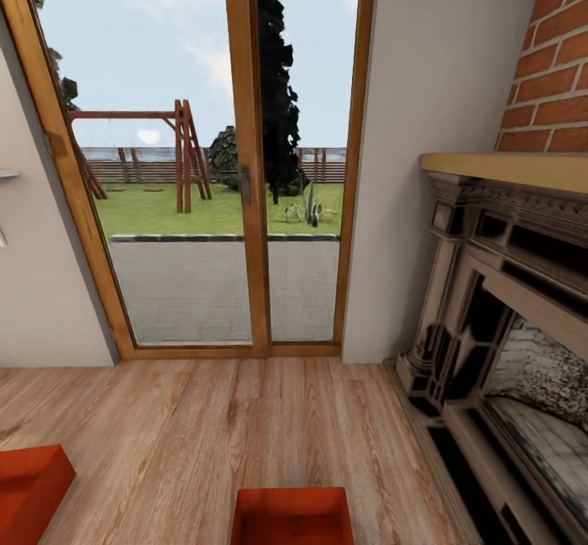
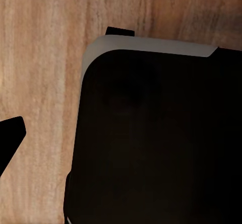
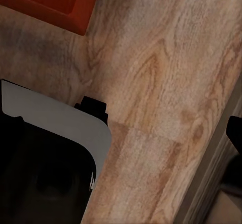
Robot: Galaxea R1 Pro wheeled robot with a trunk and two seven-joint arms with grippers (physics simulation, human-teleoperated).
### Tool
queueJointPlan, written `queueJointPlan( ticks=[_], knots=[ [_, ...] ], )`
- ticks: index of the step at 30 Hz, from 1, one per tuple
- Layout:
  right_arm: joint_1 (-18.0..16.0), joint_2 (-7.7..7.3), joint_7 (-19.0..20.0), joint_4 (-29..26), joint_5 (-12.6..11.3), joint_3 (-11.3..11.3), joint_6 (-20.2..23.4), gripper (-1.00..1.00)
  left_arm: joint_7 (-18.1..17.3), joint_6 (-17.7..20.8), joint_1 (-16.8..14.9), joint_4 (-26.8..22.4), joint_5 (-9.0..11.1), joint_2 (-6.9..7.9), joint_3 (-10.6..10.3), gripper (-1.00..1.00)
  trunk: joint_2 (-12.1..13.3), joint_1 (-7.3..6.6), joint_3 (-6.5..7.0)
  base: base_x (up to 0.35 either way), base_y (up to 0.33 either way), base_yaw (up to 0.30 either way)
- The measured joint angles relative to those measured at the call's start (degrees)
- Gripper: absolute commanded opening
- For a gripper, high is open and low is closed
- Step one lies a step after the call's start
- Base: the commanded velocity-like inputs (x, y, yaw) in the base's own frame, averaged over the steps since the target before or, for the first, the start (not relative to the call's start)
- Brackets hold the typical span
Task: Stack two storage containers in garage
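Two red-orange storage containers rest on the light wood planks of the living room, both cut off by the head view's lower edge: one (image 1: 291, 515) near the middle, the other (image 1: 28, 488) at the far left. A corner of a container (image 3: 48, 2) also appears in the right wrist view. One dark fingertip (image 2: 11, 135) of my left gripper hangs over bare planks at the picture's edge. A dark fingertip (image 3: 235, 133) of my right gripper likewise sits at its picture's edge. Nothing is between the fingers of either gripper. Both grippers are apart from the containers.
Wood-framed glass doors (image 1: 245, 177) stand straight ahead, with a garden behind them. An ornate dark fireplace (image 1: 506, 324) under a brick wall fills the right side. My black base with its grey rim (image 2: 151, 133) (image 3: 40, 173) shows under both wrists. Bare plank floor (image 1: 245, 414) lies ahead.
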Motion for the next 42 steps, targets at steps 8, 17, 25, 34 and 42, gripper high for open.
queueJointPlan(
  ticks=[8, 17, 25, 34, 42],
  knots=[
    [0.0, -0.03, 0.01, 0.01, 0.01, 0.0, 0.0, 1.0, 0.01, -0.01, 0.0, -0.01, -0.04, 0.0, 0.0, 1.0, -0.01, 0.0, 0.0, 0.0, -0.012, 0.0],
    [0.0, 0.0, 0.0, 0.0, 0.07, 0.03, 0.0, 1.0, 0.0, 0.01, 0.0, -0.09, 0.0, 0.09, 0.0, 1.0, 0.0, 0.0, 0.0, 0.0, -0.018, 0.0],
    [0.0, 0.01, 0.0, 0.0, 0.09, 0.07, 0.0, 1.0, 0.0, 0.01, 0.0, -0.07, 0.01, 0.09, 0.0, 1.0, 0.0, 0.0, 0.0, 0.0, 0.0, 0.0],
    [0.0, 0.02, 0.0, 0.01, 0.02, 0.01, -0.07, 1.0, 0.0, 0.03, 0.0, -0.04, 0.01, 0.16, 0.0, 1.0, 0.0, 0.0, 0.0, 0.0, 0.0, 0.093],
    [0.0, -0.12, 0.0, 0.01, 0.01, 0.05, -0.06, 1.0, 0.0, 0.04, 0.0, -0.05, 0.01, 0.18, 0.0, 1.0, 0.0, 0.0, 0.0, 0.0, 0.0, 0.039]
  ],
)
